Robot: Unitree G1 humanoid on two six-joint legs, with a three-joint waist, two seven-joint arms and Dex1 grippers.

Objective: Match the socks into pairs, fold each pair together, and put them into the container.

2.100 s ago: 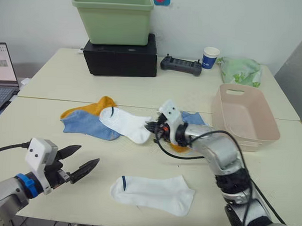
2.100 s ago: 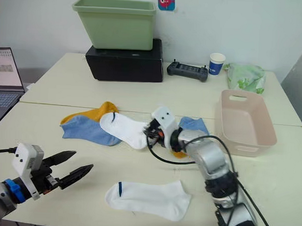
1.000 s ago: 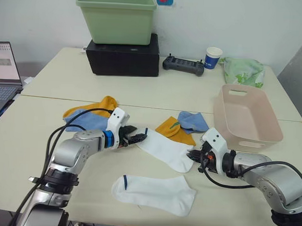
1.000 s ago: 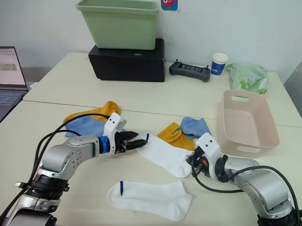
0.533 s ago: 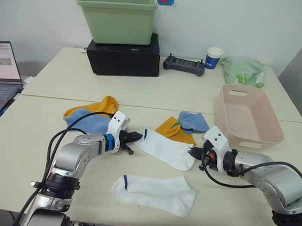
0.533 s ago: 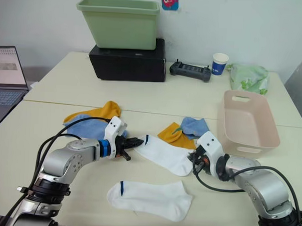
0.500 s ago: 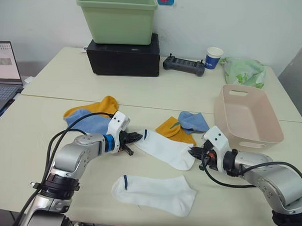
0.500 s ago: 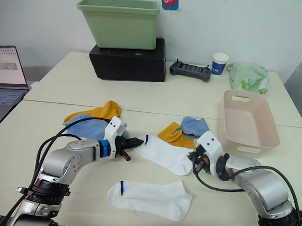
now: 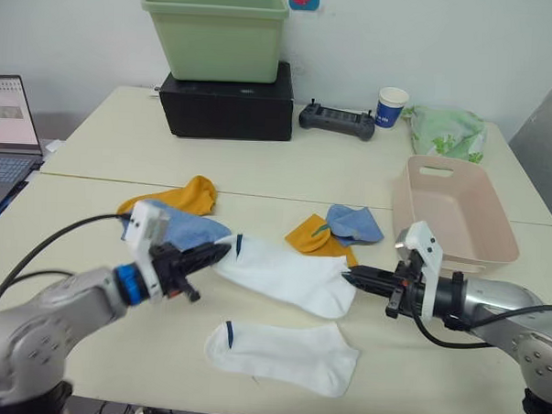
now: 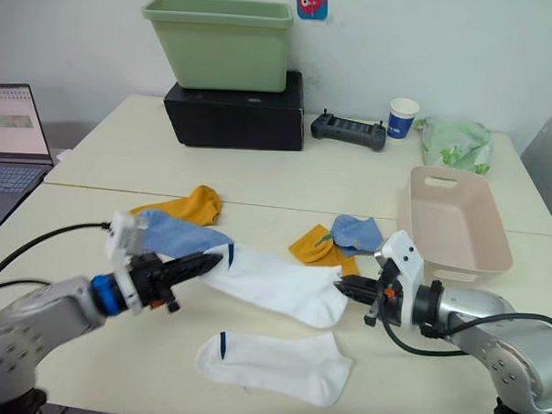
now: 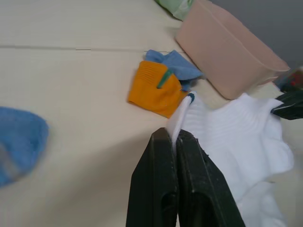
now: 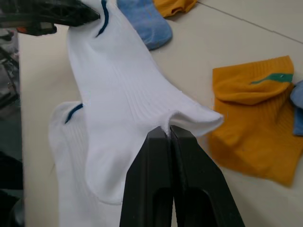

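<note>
socks are being matched: one white knit ankle sock (image 9: 287, 276) is held stretched between both grippers, lifted clear of the pale tabletop (image 9: 104, 163). the left gripper (image 9: 221, 250) is closed on its toe end with the dark stripe, and the right gripper (image 9: 354, 277) is closed on its cuff end, as confirmed in both wrist views. half a second earlier this sock lay flat on the tabletop with the grippers at its ends; it has since been raised and pulled longer, and the left arm has drawn back toward the robot.

the second white knit ankle sock (image 9: 283, 356) is lying flat just below the held one, nearer the robot. it is judged that the held sock is about to be laid over it to form the first pair.

one mustard-yellow sock (image 9: 316, 238) and one light blue sock (image 9: 353, 224) are lying touching each other between the held sock and the pale pink rectangular plastic tub (image 9: 495, 221). the other blue sock (image 9: 188, 229) and yellow sock (image 9: 180, 196) overlap at the left. the tub is seen empty; no pair has yet been folded.
</note>
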